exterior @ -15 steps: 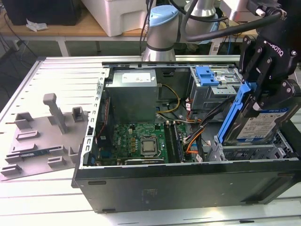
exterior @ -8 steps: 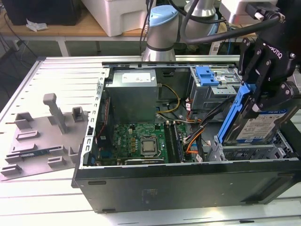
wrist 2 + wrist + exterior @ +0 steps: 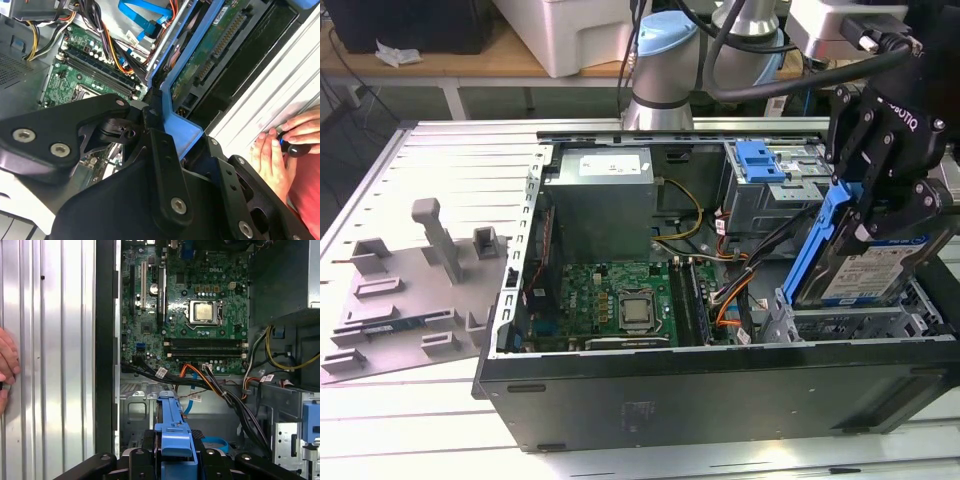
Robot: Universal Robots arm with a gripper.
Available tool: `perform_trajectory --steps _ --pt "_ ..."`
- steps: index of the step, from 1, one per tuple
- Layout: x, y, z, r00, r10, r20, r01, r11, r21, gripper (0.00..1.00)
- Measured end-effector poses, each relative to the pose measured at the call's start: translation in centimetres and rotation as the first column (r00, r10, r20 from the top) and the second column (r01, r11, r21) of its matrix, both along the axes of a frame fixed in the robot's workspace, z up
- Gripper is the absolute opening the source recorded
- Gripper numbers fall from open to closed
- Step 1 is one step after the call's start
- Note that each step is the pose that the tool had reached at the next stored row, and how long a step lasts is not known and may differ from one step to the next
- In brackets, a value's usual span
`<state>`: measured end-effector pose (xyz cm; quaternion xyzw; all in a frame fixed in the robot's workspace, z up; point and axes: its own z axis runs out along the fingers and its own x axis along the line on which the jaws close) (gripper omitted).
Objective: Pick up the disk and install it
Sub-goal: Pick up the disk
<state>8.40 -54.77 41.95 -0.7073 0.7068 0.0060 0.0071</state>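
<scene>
The disk, a silver drive in a bright blue carrier rail, hangs tilted over the drive bay at the exterior view's right end of the open computer case. My black gripper is shut on its upper edge. In the second wrist view the disk's blue rail and green circuit board underside run away from the gripper. The first wrist view has the blue rail clamped between the fingers, above the metal bay floor.
The case holds a motherboard, a grey power supply box, cable bundles and an empty blue bracket. A grey fixture plate lies on the exterior view's left. A person's hand rests on the table beside the case.
</scene>
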Motion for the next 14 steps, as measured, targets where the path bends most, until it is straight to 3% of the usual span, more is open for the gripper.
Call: perform_trajectory --steps 14 --pt "0.0 -0.02 -0.83 1.0 0.0 0.0 0.0 1.0 0.0001 0.37"
